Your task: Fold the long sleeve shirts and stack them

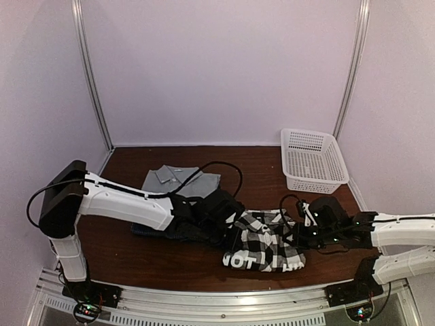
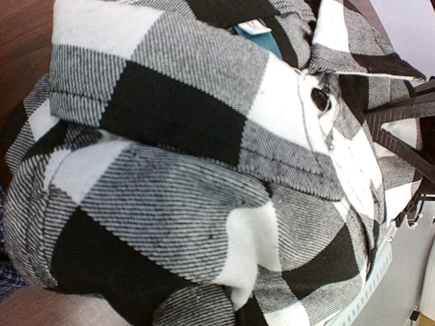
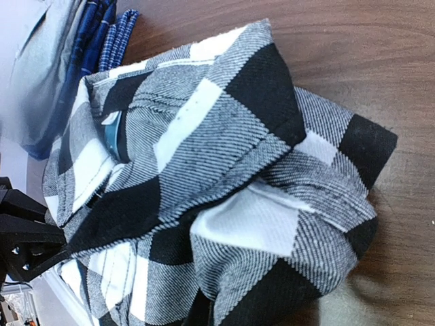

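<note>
A black-and-white check shirt (image 1: pixel 265 246) lies bunched on the wooden table near the front, between the two arms. My left gripper (image 1: pixel 233 227) is at its left edge and my right gripper (image 1: pixel 297 236) at its right edge. The checked cloth (image 2: pixel 177 136) fills the left wrist view and gathers into a pinch at the bottom, hiding the fingers. In the right wrist view the checked cloth (image 3: pixel 224 170) likewise bunches toward the hidden jaws. A folded grey shirt (image 1: pixel 178 180) lies behind the left arm, with dark blue shirts (image 1: pixel 144 229) under it.
A white lattice basket (image 1: pixel 312 160) stands at the back right. In the right wrist view the grey shirt (image 3: pixel 41 75) and blue shirts (image 3: pixel 102 34) sit at top left, bare wooden table (image 3: pixel 353 54) at top right. Booth walls enclose the table.
</note>
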